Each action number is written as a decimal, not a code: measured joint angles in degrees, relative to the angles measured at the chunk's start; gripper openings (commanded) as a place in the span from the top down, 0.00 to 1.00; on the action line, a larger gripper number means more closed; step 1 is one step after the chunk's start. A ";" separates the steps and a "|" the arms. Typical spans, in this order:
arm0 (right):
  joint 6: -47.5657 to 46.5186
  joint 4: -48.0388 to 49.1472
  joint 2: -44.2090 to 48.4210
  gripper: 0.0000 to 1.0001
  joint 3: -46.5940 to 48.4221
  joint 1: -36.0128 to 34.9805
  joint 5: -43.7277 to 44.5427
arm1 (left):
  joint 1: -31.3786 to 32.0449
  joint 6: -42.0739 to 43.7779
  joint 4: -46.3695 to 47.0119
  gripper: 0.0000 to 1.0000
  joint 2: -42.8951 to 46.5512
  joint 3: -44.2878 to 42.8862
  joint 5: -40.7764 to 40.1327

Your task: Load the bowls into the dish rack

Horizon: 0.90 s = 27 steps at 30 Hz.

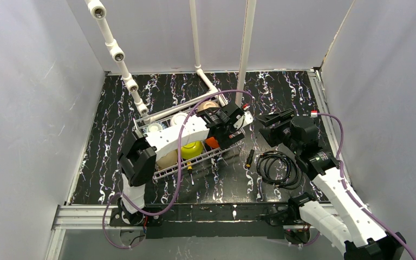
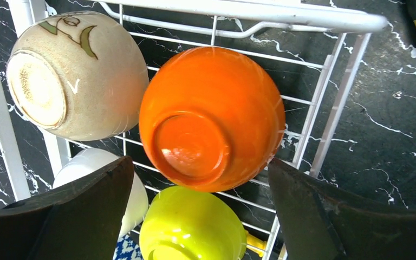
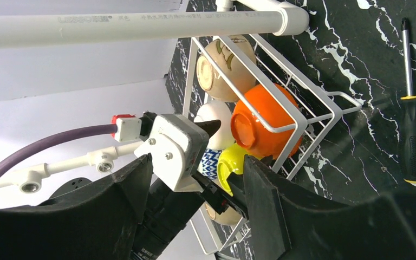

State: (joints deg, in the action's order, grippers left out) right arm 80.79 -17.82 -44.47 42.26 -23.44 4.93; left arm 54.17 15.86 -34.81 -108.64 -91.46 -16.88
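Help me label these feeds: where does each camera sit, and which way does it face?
Top external: above and behind the robot, looking down on the table; left gripper and right gripper show.
Left wrist: on the left arm, looking down at the orange bowl in the dish rack; its fingers show.
Right wrist: beside the rack, looking across it; its fingers show.
Shared: both wrists see the orange bowl.
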 measured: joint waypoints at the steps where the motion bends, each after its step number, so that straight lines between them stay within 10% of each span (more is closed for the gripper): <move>1: 0.00 0.00 0.13 0.29 0.00 0.00 0.04 | 0.00 0.00 -0.09 0.07 0.24 0.00 0.26; 17: -9.38 -4.74 1.09 0.22 4.00 0.00 6.01 | -0.63 -4.09 -0.22 0.02 9.18 0.02 2.86; 27: -31.21 -11.54 0.79 0.17 18.10 0.00 18.05 | -0.85 -13.73 -1.60 0.02 37.07 6.69 -3.63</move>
State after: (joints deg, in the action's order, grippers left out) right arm 49.58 -29.36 -43.68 60.36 -23.44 22.98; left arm 53.32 2.13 -36.40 -71.57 -84.77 -20.51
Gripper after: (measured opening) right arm 0.822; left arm 0.981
